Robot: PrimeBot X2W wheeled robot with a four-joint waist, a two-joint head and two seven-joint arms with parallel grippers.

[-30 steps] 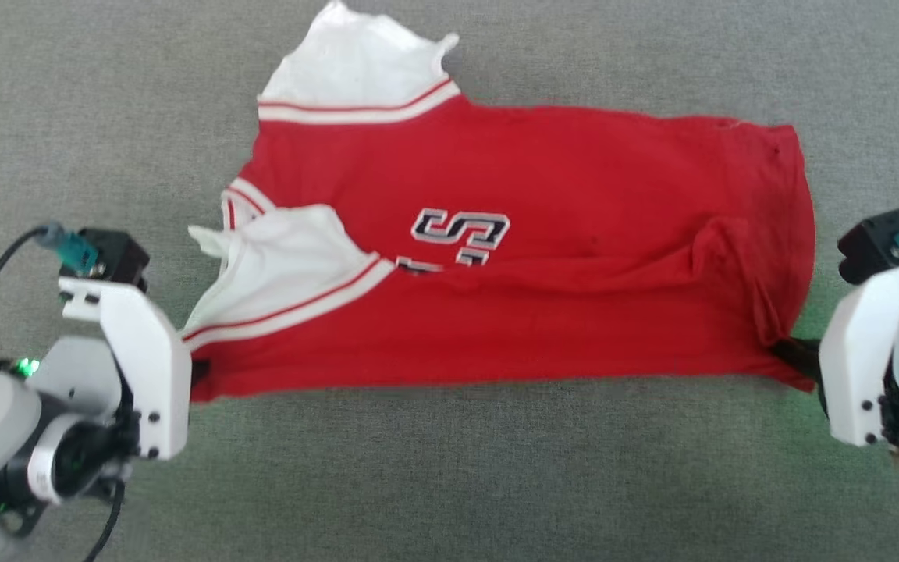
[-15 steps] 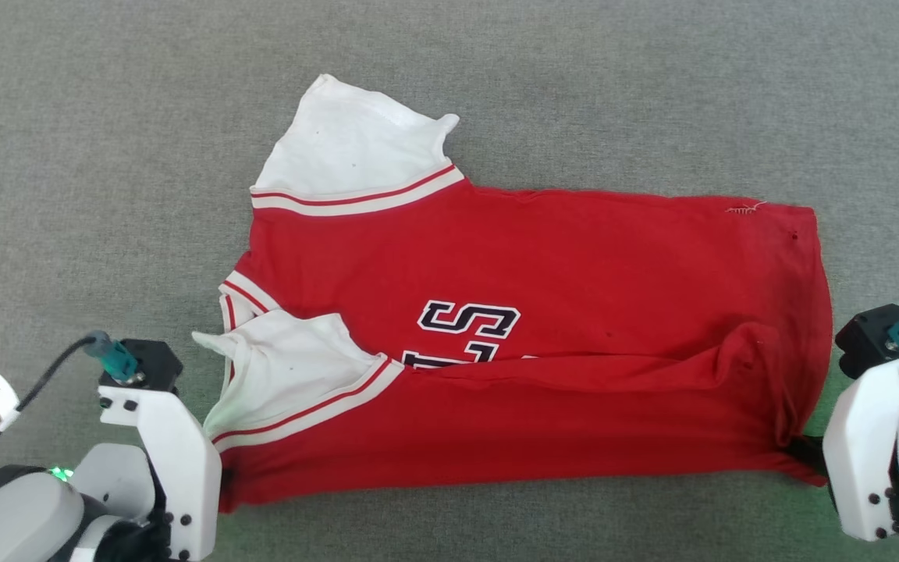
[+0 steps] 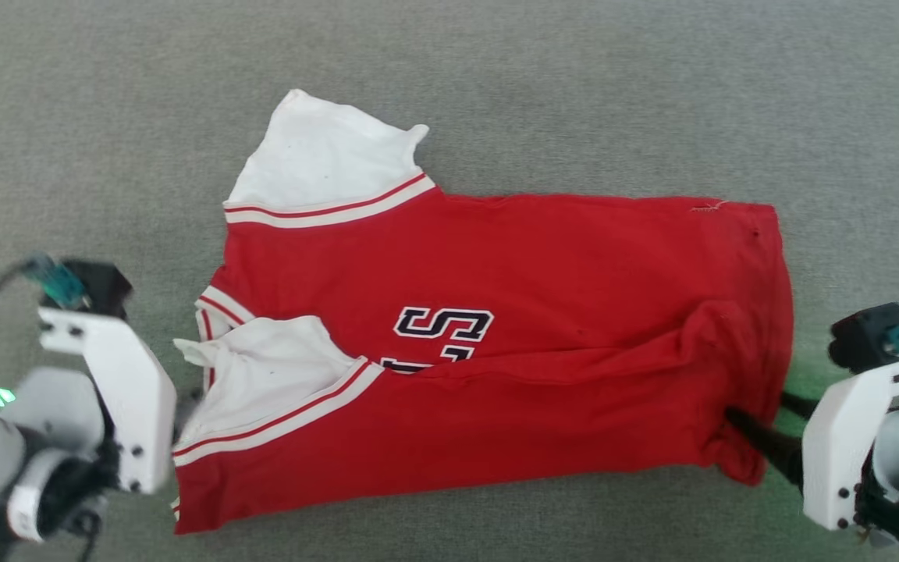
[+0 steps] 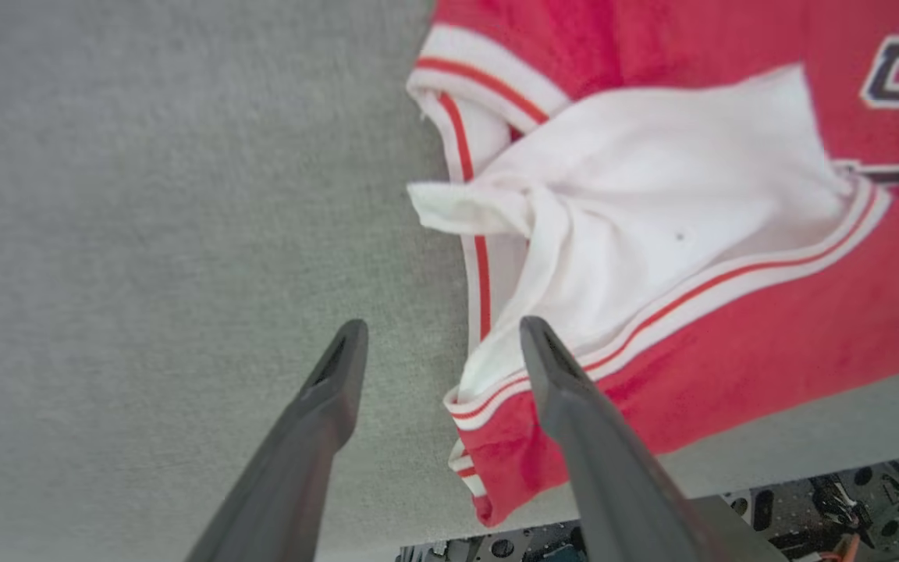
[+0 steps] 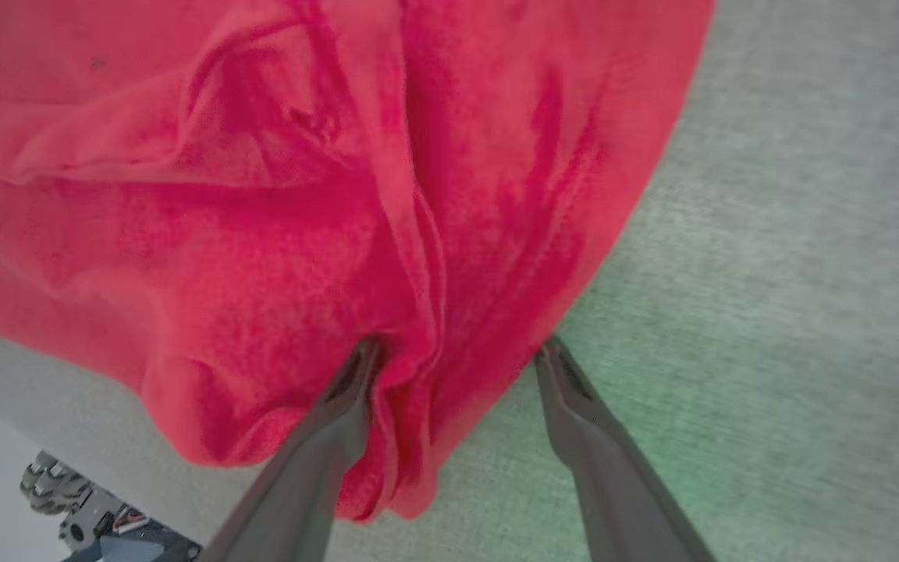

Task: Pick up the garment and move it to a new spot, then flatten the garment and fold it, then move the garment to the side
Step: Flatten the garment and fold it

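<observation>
Grey carpet [image 3: 106, 117] bore the garment [image 3: 496, 328] half folded: left gripper [image 4: 442, 328] parted, shirt corner beside one fingertip; right gripper [image 5: 457, 346] parted astride bunched hem; judged best to back both straight out, sparing the fold.

Head view, centre: the garment [image 3: 496, 312] folds over its own lettering [image 3: 443, 324], hiding most of the lower row. Lower left: the left arm's white housing [image 3: 118, 390] is motion-blurred. Right wrist view: one jaw tip of the right gripper [image 5: 457, 351] is buried in bunched red cloth; the frame's top and left edges crop the garment. Left wrist view: the right edge crops the lettering.
</observation>
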